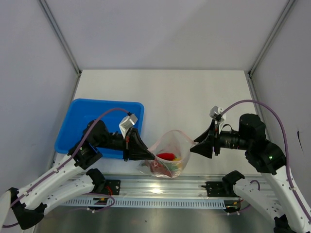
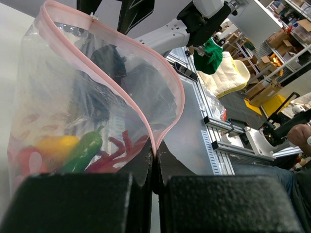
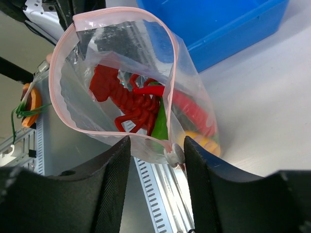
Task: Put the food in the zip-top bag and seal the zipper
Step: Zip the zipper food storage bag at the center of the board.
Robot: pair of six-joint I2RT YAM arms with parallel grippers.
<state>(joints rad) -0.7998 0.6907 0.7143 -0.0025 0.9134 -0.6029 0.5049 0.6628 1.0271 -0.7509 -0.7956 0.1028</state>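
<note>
The left jaws are pinching shut on one end of the thin pale pink zipper strip (image 2: 180, 97), and beyond them the clear crinkly plastic bag (image 2: 63, 92) is hanging open, light and limp, with red, green and yellow toy food (image 2: 82, 150) sagging inside. Farther on, the right jaws are standing half apart around its other corner. That stiffer strip is probably offering the surest hold.

A robotics lab: aluminium rail (image 1: 165, 187), white booth walls (image 1: 29, 73), cardboard boxes (image 2: 278, 38) beyond.
</note>
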